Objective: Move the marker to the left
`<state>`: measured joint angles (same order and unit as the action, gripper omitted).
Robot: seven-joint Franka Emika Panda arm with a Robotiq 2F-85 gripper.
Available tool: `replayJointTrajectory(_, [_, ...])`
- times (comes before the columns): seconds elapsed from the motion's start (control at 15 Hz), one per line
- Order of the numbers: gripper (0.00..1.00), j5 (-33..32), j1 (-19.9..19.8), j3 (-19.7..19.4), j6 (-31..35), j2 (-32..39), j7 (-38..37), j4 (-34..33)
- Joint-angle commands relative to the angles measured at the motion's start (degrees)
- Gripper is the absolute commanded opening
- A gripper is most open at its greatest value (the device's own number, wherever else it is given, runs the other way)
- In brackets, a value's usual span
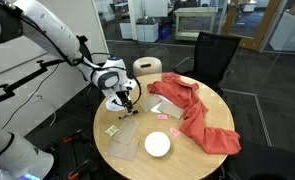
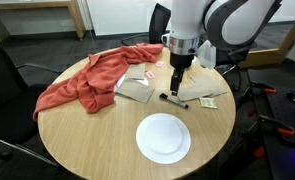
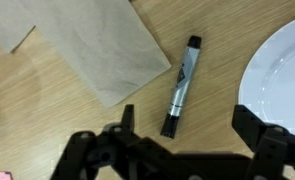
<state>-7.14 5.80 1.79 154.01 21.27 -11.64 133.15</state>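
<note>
The marker [image 3: 180,85] is a thin black and silver pen lying flat on the round wooden table [image 2: 87,135]. It also shows in an exterior view [image 2: 174,100], just beyond the white plate. My gripper [image 3: 187,120] is open and empty. It hangs just above the marker, with the marker's near end between the two fingers, not touching it. In both exterior views the gripper [image 2: 176,86] [image 1: 122,101] points straight down over the table.
A white plate [image 2: 163,137] [image 3: 285,75] lies close beside the marker. A brown paper napkin [image 3: 87,45] [image 2: 137,88] lies on its other side. A red cloth [image 2: 92,75] covers the far part of the table. Small yellow [image 2: 209,102] and pink [image 2: 147,75] pieces lie nearby. Chairs surround the table.
</note>
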Motion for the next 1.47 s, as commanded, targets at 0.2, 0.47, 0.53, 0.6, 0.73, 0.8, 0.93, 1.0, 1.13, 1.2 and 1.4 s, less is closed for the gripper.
replayJointTrajectory(0.2, [1.0,2.99,0.75,-0.9,2.12,4.36,-0.53,-1.7])
replayJointTrajectory(0.47, [1.0,3.49,0.75,-1.3,1.92,6.68,-0.32,-3.1])
replayJointTrajectory(0.53, [1.0,3.4,0.81,-1.46,2.0,7.24,-0.29,-3.45])
replayJointTrajectory(0.6, [1.0,3.34,0.85,-1.59,2.14,7.83,-0.25,-3.82])
replayJointTrajectory(0.73, [1.0,3.21,0.97,-1.87,2.38,8.88,-0.26,-4.54])
replayJointTrajectory(0.8, [1.0,3.16,1.04,-2.03,2.44,9.29,-0.32,-4.82])
replayJointTrajectory(0.93, [0.75,2.65,1.83,-2.87,2.98,10.03,-1.29,-5.23])
replayJointTrajectory(1.0, [0.72,2.55,2.04,-3.13,3.13,10.33,-1.37,-5.44])
replayJointTrajectory(1.13, [0.58,2.75,2.3,-3.39,3.28,10.77,-1.36,-5.72])
replayJointTrajectory(1.2, [0.49,2.78,2.58,-3.49,3.42,10.85,-1.51,-5.72])
replayJointTrajectory(1.4, [0.27,2.77,3.16,-3.84,3.96,10.91,-1.65,-5.34])
